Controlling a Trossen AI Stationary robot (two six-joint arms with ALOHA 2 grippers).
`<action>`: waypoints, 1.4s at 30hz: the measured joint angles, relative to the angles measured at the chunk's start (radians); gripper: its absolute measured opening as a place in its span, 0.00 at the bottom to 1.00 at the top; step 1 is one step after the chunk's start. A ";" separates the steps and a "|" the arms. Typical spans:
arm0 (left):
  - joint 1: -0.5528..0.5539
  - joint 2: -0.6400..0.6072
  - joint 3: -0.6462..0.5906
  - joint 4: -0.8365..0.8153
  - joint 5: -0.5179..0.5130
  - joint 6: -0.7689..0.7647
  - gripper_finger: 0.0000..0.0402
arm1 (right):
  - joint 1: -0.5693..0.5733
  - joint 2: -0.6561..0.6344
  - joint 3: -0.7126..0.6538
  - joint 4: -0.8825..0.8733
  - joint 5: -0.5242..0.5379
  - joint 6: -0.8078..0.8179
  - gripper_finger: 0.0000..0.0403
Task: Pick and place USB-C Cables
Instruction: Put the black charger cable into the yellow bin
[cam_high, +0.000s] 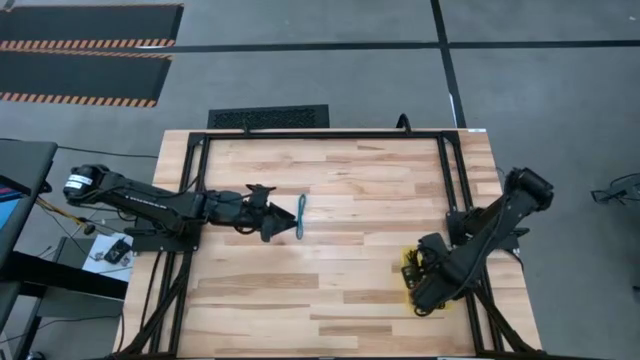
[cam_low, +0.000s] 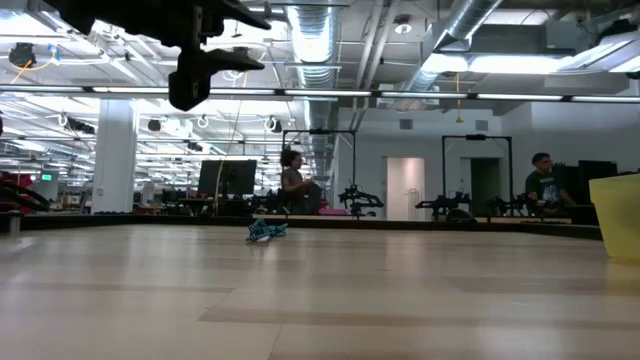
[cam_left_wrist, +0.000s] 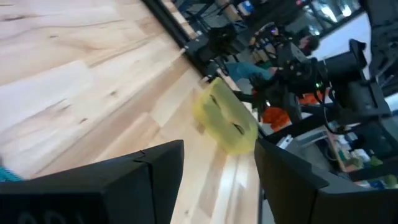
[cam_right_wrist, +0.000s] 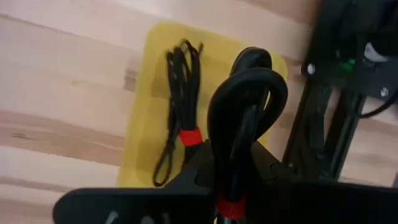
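Observation:
A light blue cable bundle lies flat on the wooden table near its middle, and shows in the low view. My left gripper is open and hangs just left of it, raised above the table; its fingers frame bare wood. My right gripper is over the yellow tray near the table's right edge, shut on a black cable bundle with a red tie. A second black bundle with a red tie lies in the tray. No short black cable shows. My right gripper pinches the black bundle between its two fingers at the red tie. The bundle runs along the fingers. Its looped end sticks out past the fingertips over the yellow tray. I cannot tell whether the loop touches the tray.
Black frame rails run along the table's left, far and right sides. The yellow tray shows as a low wall at the right in the low view. Bare wood lies between the blue cable and the tray. People and equipment are in the room beyond.

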 joint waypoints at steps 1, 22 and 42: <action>0.005 0.000 0.000 -0.008 -0.002 0.000 0.46 | -0.001 0.002 -0.016 0.014 -0.016 -0.002 0.09; 0.060 0.002 0.000 -0.198 -0.101 0.000 0.46 | -0.039 0.001 -0.232 0.265 -0.121 -0.036 0.16; 0.060 0.002 0.000 -0.240 -0.164 -0.001 0.46 | -0.075 0.001 -0.232 0.276 -0.118 -0.100 0.45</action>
